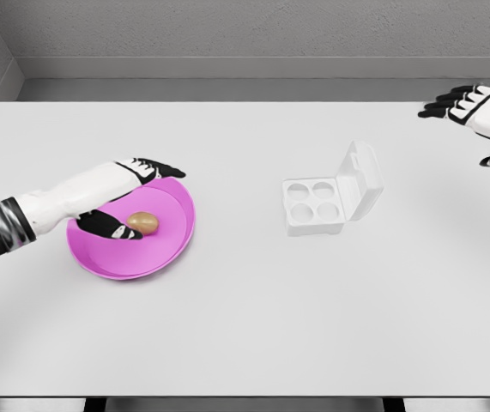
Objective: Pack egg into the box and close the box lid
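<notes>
Egg [142, 222], brown and lying on its side, sits in the magenta plate [163, 251] at the left centre of the frame, on the white table [245, 335]. The left hand [127, 196] reaches in from the left edge over the plate's upper left part. Its black thumb [107, 227] lies just left of the egg, touching or nearly touching it, and the other fingers [160, 168] stretch out above the plate's far rim; the fingers are spread and not closed around the egg.

Right of centre stands the white egg box [315, 206], well apart from the plate. Its tray shows four round cups, all without eggs, and its lid [361, 180] stands raised on the right side, tilted away to the right.

In the upper right corner the right hand [476, 110] hovers above the table, far from the box, its black fingers extended to the left and loosely spread, holding nothing.
</notes>
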